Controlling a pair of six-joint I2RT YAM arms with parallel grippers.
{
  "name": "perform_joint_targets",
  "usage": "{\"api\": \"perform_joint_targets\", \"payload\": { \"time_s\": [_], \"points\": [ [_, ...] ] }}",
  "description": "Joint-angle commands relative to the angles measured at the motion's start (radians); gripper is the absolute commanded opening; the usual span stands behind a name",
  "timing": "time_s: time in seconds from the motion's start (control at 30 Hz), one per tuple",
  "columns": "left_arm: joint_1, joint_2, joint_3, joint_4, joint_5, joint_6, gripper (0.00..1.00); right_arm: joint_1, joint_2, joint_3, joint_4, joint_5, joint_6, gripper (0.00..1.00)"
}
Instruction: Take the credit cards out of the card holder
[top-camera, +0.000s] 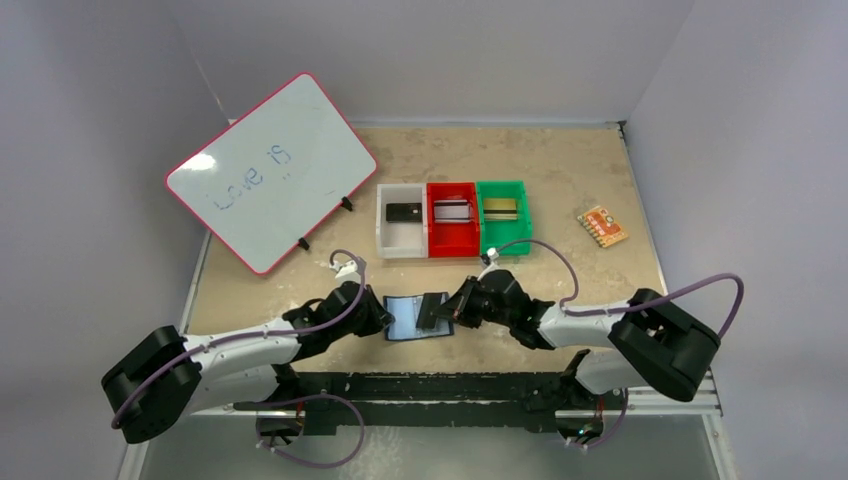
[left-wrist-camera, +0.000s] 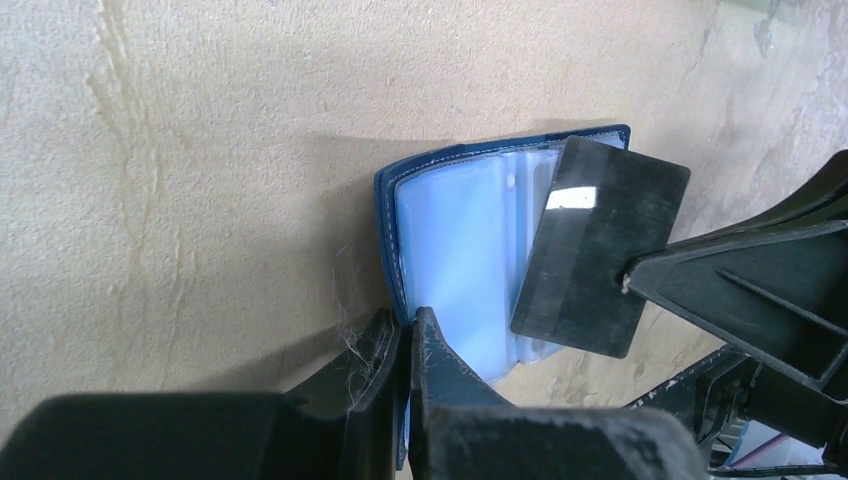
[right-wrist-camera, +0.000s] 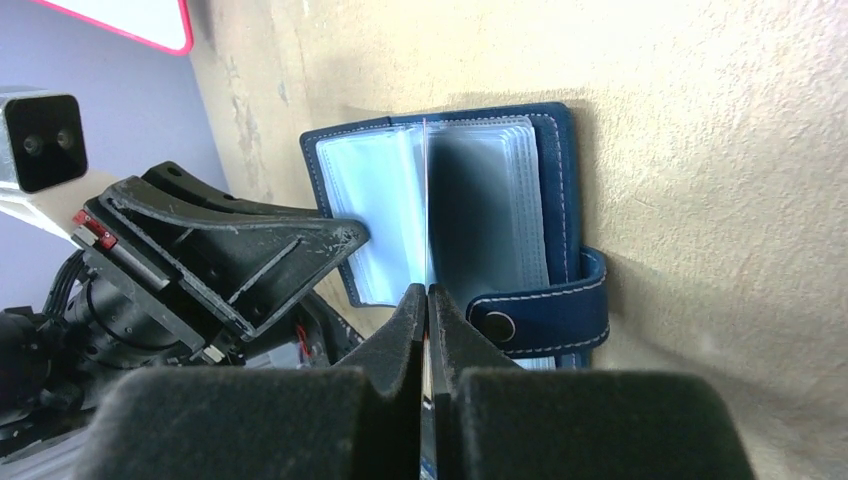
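Your left gripper (left-wrist-camera: 408, 328) is clamped on the edge of the holder (left-wrist-camera: 450, 250). Your right gripper (right-wrist-camera: 428, 298) pinches a dark card (left-wrist-camera: 600, 250); the open holder lies beyond its jaws.

Bright, even light from above, with soft shadows.
The tabletop (top-camera: 590, 160) is lit well in the top view. Up close, a white shine sits on the dark card (left-wrist-camera: 600, 250), a grey shadow lies beside the card holder (left-wrist-camera: 450, 250), and the left pincer (left-wrist-camera: 408, 318) and right pincer (right-wrist-camera: 427, 292) look dark and blurry.
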Motion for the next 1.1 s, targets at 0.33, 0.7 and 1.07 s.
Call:
{"api": "perform_joint_targets", "payload": {
  "time_s": [0.33,0.7,1.07],
  "points": [
    [0.001,-0.071,0.056,-0.096,-0.073,0.012,0.4,-0.004,-0.127,0.051,-0.107,0.066,-0.163,0.0],
    [0.002,-0.162,0.109,-0.219,-0.154,0.029,0.51,-0.003,-0.143,-0.033,0.138,0.025,-0.244,0.0],
    [0.001,-0.353,0.131,-0.299,-0.28,0.039,0.52,-0.002,-0.212,-0.085,0.333,-0.03,-0.524,0.0]
  ]
}}
